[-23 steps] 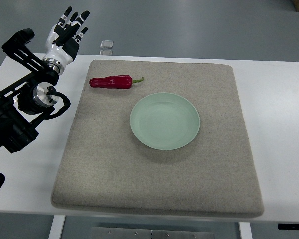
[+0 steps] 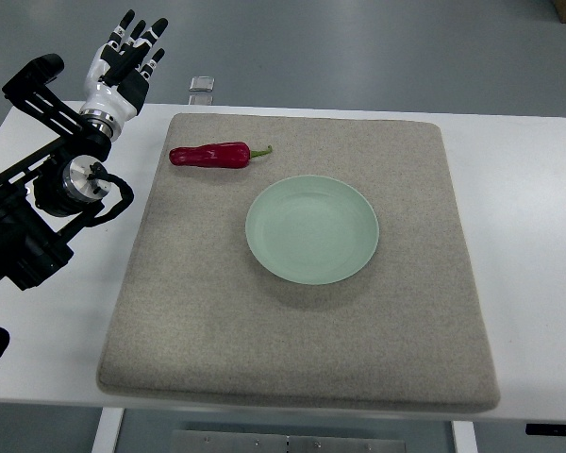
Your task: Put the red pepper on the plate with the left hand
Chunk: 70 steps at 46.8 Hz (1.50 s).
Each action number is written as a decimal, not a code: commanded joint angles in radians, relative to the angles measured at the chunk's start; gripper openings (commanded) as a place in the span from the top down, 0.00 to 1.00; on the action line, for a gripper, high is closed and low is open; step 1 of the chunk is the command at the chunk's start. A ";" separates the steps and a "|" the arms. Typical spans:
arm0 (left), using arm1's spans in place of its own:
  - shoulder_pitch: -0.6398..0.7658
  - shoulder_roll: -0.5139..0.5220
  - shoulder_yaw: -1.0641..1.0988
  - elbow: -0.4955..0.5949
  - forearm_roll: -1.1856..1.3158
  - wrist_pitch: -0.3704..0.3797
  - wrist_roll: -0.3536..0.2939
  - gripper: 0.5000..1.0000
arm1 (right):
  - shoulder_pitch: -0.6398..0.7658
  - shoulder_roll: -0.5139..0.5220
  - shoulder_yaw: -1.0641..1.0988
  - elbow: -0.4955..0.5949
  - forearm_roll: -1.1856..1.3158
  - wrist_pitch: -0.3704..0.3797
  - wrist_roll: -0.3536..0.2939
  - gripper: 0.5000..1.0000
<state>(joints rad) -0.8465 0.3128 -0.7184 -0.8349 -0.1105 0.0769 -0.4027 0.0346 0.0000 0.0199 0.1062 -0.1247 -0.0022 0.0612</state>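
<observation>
A red pepper [image 2: 210, 155] with a green stem lies on the grey mat [image 2: 302, 359] near its far left corner, stem pointing right. A pale green plate [image 2: 312, 229] sits on the mat's middle, empty. My left hand [image 2: 127, 58] is open with fingers spread, up at the far left over the table's back edge, well left of and beyond the pepper. It holds nothing. The right arm is out of view.
The mat lies on a white table [image 2: 528, 236]. A small clear object [image 2: 202, 85] sits at the table's back edge behind the mat. My left arm's black links [image 2: 38, 217] cover the table's left side.
</observation>
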 commanded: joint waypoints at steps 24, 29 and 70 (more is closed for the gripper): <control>-0.023 0.005 0.011 0.005 0.005 -0.003 0.015 0.01 | 0.001 0.000 0.000 0.000 0.000 0.001 -0.001 0.14; -0.028 0.005 0.017 0.008 0.014 0.001 0.019 0.01 | -0.001 0.000 0.000 0.000 -0.001 0.001 0.000 0.14; -0.032 0.034 0.017 0.011 0.408 -0.062 0.079 0.00 | -0.001 0.000 0.000 0.000 0.000 0.001 0.000 0.14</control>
<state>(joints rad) -0.8766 0.3429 -0.7065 -0.8268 0.2937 0.0205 -0.3231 0.0353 0.0000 0.0199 0.1061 -0.1248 -0.0019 0.0613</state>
